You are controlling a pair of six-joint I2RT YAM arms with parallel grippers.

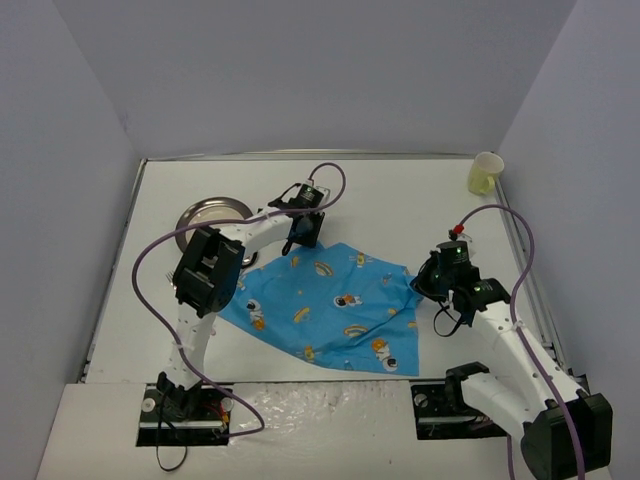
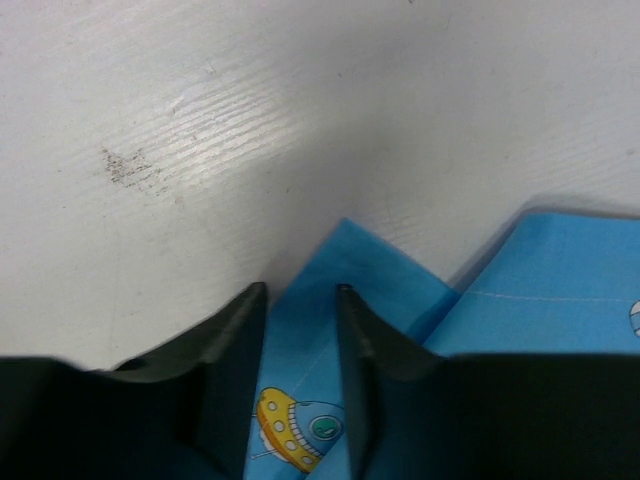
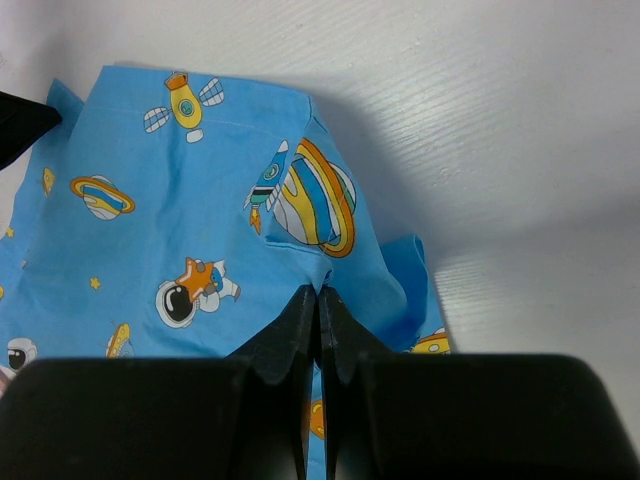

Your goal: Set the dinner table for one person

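The large flat white rectangular dinner table (image 1: pixel 400 200) with a thin metal rim fills almost the whole top view, and both arms reach over it from the near edge. In its middle lies a blue cloth (image 1: pixel 320 305) printed with astronauts, planets and rockets. It is spread mostly flat, but it is turned at an angle to the table edges, and its right edge is gathered up into folds. The left gripper (image 2: pixel 300 290) is at the far left corner of the blue cloth, with the fingers pointing down to the table. Its two black fingers stand a little apart with a narrow gap between them, and the pointed corner of the cloth lies in this gap. I cannot tell whether the fingers already press on the fabric. The right gripper (image 3: pixel 320 292) is at the gathered right edge of the cloth. Its fingers are pressed fully together, and a small fold of the blue fabric is pinched between the tips, beside a printed striped planet. The cloth makes wrinkles around this place. A round shallow dish of shiny metal (image 1: pixel 205 213) sits on the table at the far left, partly behind the left arm and near the cloth. A small pale yellow cup (image 1: pixel 485 174) stands upright in the far right corner of the table, well apart from the cloth.
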